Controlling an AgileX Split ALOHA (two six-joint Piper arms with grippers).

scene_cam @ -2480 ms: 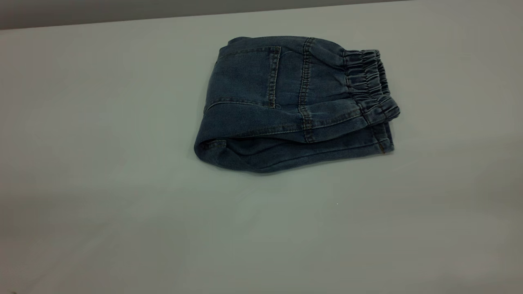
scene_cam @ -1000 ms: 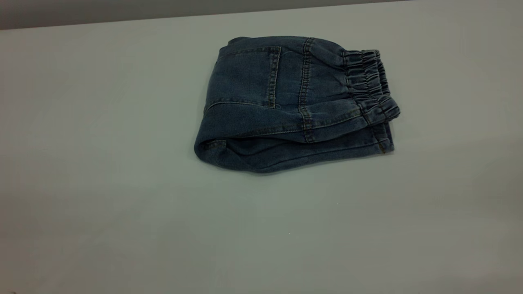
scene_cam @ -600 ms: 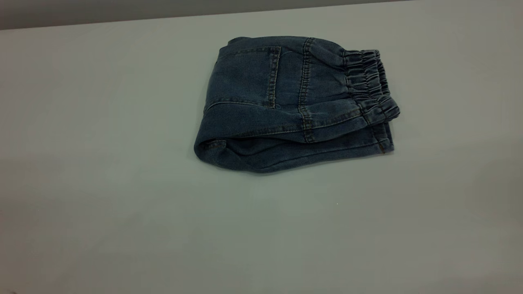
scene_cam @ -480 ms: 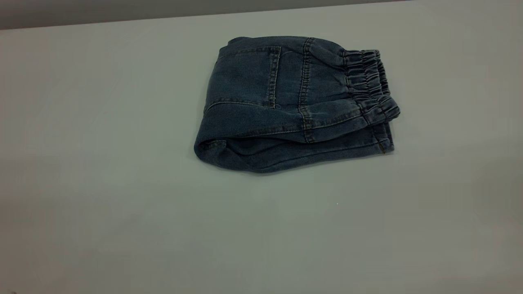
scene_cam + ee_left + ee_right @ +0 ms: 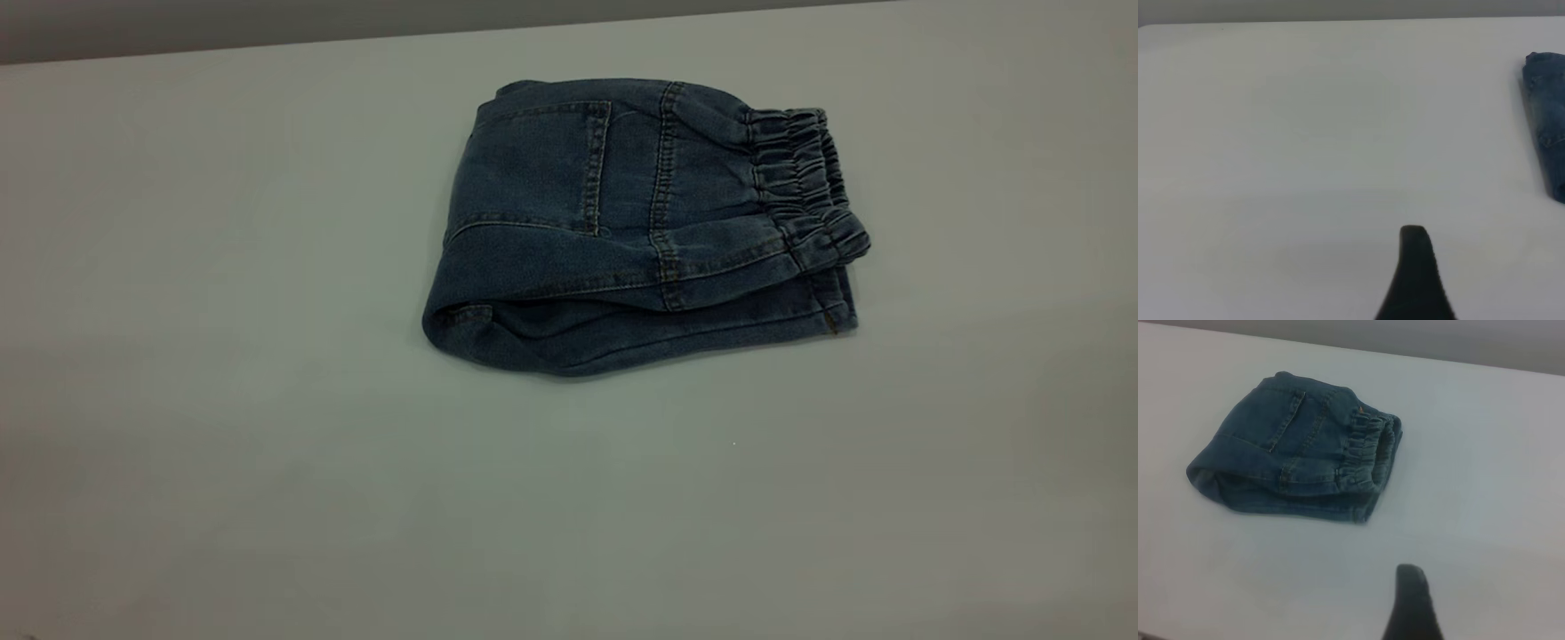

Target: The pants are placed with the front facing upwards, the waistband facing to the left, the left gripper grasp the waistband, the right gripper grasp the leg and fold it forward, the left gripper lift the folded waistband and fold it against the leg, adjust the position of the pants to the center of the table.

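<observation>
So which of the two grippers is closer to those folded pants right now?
The right, probably. The right gripper looks onto the whole pants, waistband towards it. The left gripper catches only their edge far across the table. Neither touches them.

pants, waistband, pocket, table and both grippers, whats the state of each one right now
pants: folded into a compact bundle, lying flat, nothing touching them
waistband: gathered, lying on top of the fold at the right end in the exterior view
back pocket: facing up
table: bare around the pants
left gripper: off the pants, above bare table, one finger showing
right gripper: off the pants, holding nothing, one finger showing
</observation>
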